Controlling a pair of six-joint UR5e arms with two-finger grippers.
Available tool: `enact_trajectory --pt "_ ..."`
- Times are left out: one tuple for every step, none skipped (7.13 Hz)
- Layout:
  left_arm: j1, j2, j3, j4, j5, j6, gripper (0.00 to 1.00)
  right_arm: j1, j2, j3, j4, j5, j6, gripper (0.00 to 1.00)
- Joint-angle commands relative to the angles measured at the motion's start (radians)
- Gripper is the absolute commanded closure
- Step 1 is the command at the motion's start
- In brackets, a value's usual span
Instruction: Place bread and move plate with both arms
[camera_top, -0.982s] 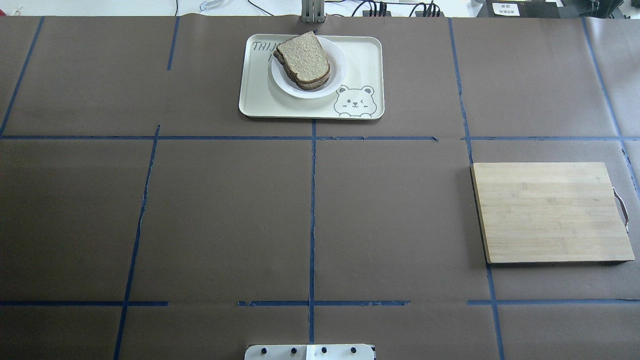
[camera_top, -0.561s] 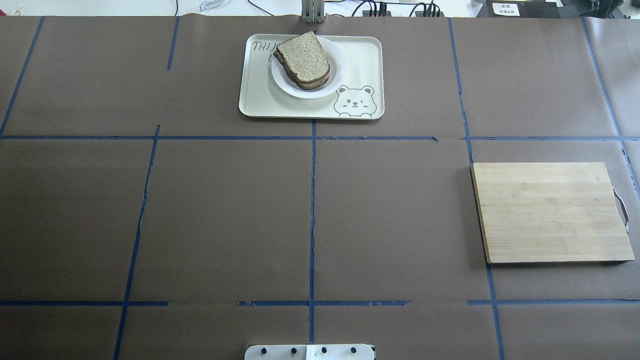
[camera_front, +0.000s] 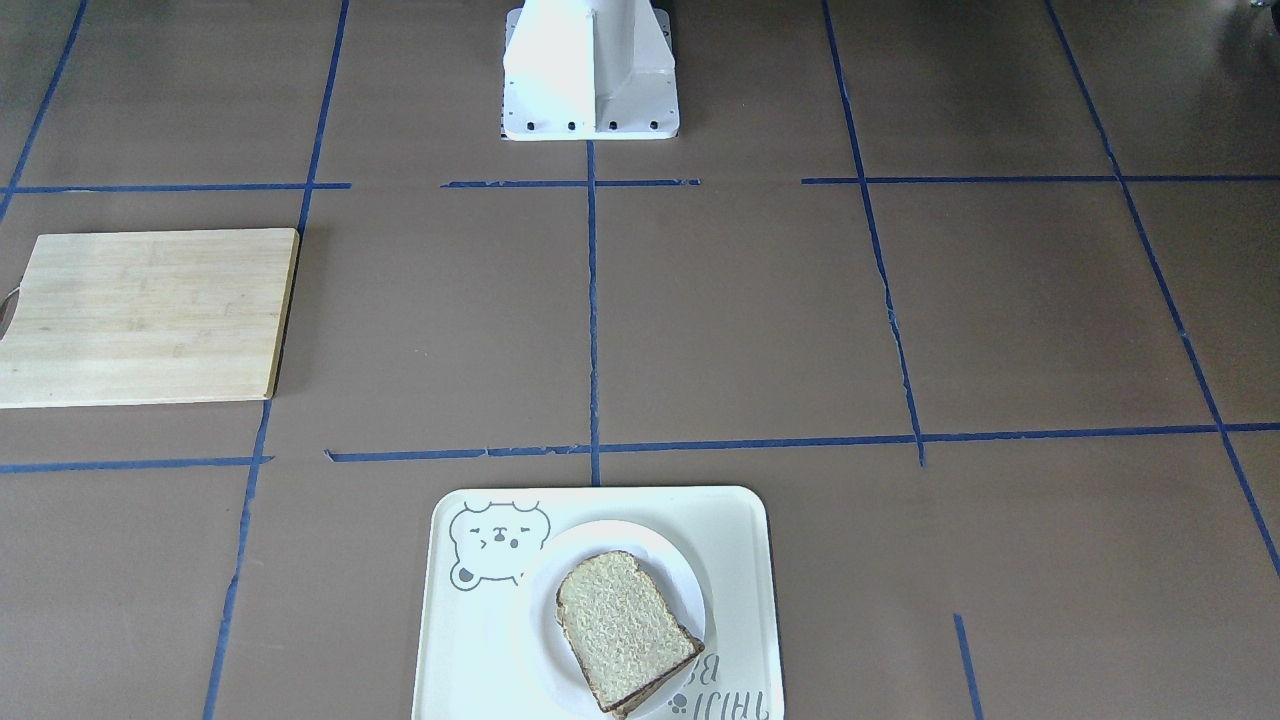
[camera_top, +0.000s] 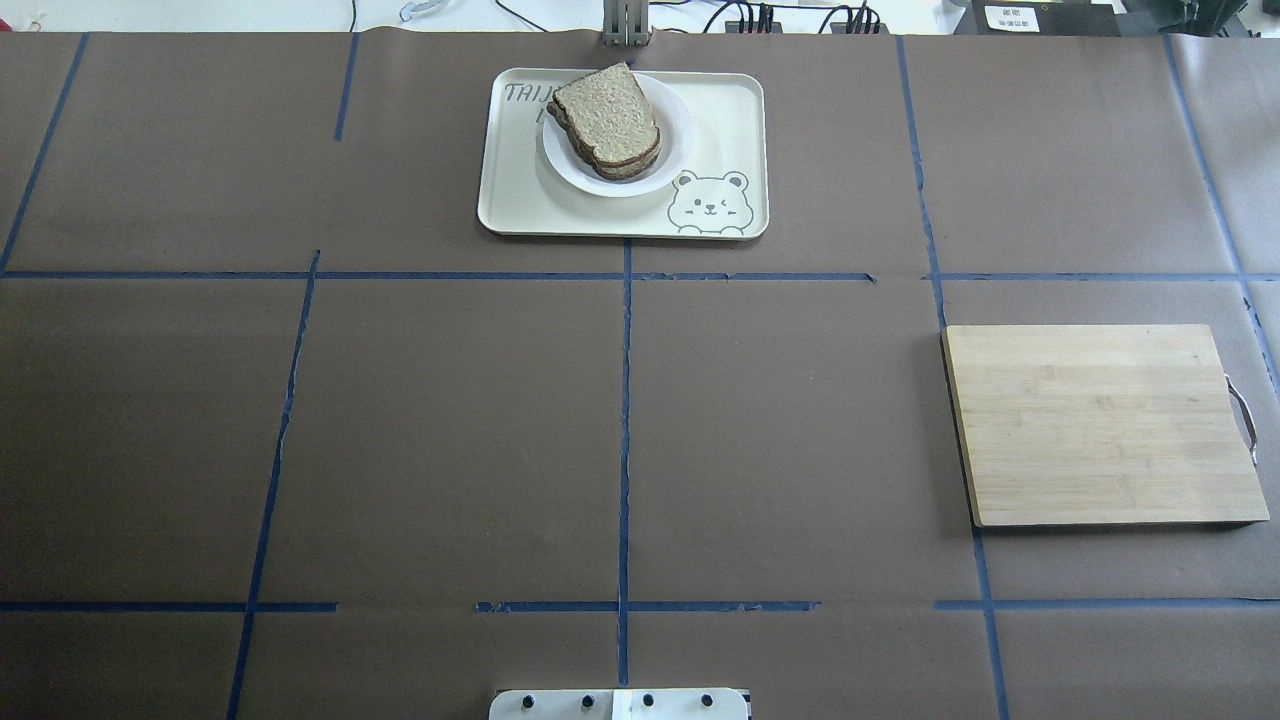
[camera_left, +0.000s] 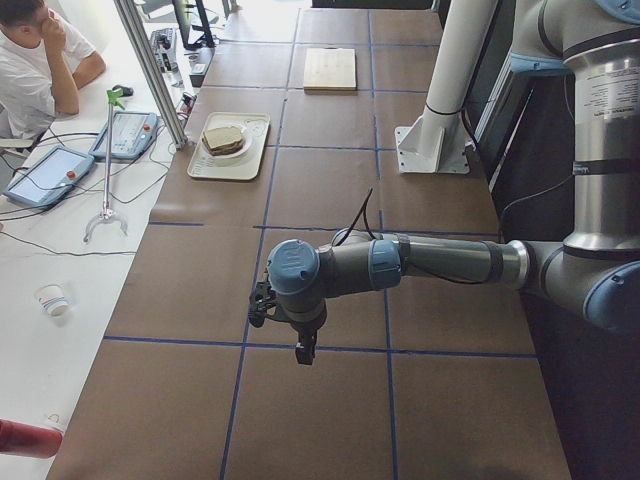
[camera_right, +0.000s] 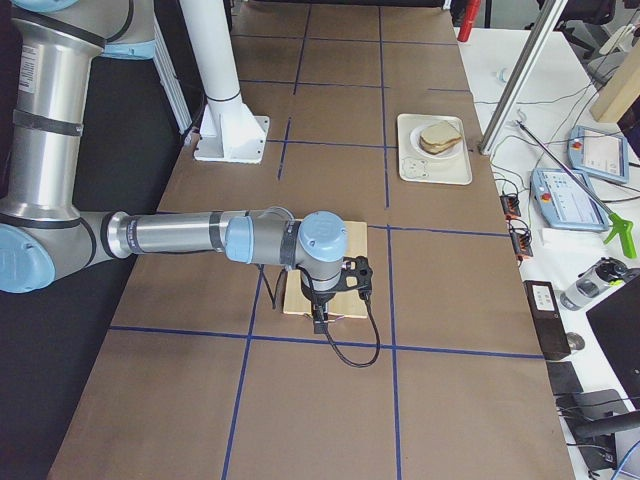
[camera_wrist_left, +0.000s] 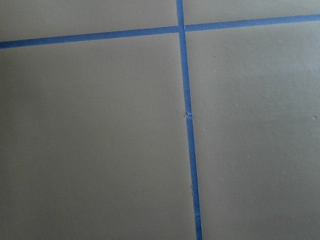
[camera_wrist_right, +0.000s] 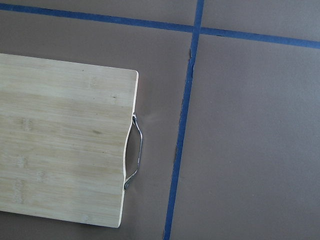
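Observation:
A plain slice of bread (camera_top: 605, 115) lies on top of another slice on the small white plate (camera_top: 678, 135), which sits on the cream bear tray (camera_top: 725, 110) at the table's far middle. The bread (camera_front: 622, 620) and plate (camera_front: 610, 537) also show in the front-facing view. Both arms are outside the overhead and front-facing views. My left gripper (camera_left: 302, 352) hangs over bare table far to the left, seen only in the exterior left view. My right gripper (camera_right: 318, 322) hangs over the cutting board's outer edge, seen only in the exterior right view. Both are open.
A bamboo cutting board (camera_top: 1100, 425) with a metal handle (camera_wrist_right: 136, 152) lies on the right side of the table. The white base block (camera_front: 590, 70) stands at the robot's edge. Blue tape lines cross the brown table. An operator (camera_left: 40, 60) sits beyond the far edge.

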Motion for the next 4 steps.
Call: enact_trajectory --pt "0.0 -0.002 0.003 -0.001 -0.001 -0.001 0.0 0.0 -0.003 0.0 0.0 0.001 0.0 0.0" --pt "0.003 -0.002 -0.002 0.0 -0.002 0.001 0.0 0.0 -0.006 -0.006 -0.002 -0.003 -0.002 0.0" --pt "0.006 -0.002 0.001 -0.001 -0.002 0.001 0.0 0.0 -0.007 -0.036 0.003 -0.005 -0.006 0.0" --pt "0.008 -0.002 0.001 -0.016 -0.002 0.001 0.0 0.0 -0.006 -0.038 0.006 -0.009 -0.006 0.0"
